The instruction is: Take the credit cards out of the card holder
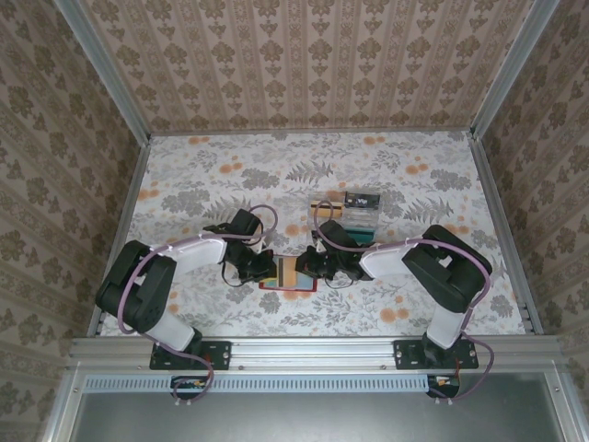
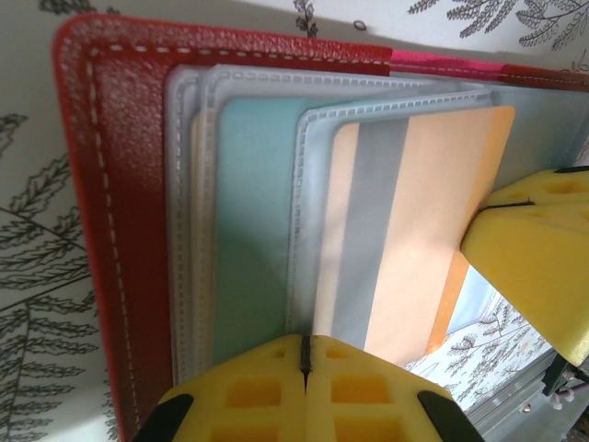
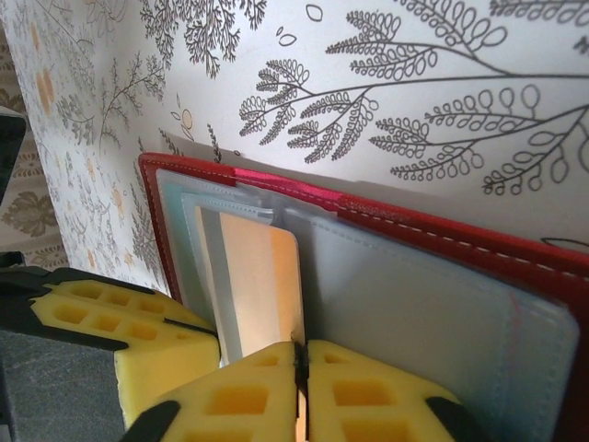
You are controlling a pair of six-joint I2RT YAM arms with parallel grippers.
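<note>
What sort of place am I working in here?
Probably a lab test cell dressed up like a home: wallpapered panels box in a floral-covered table, with bare aluminium rails at the edges.

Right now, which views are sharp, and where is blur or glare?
Top external: even light, sharp, the card holder small. Left wrist: the tan-gold card crisp, the near yellow fingers slightly soft. Right wrist: table print sharp, near pads soft; no harsh glare.

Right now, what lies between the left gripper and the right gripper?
The open red card holder, with a tan-gold card in its sleeve, fills that gap; the top external view shows it.
</note>
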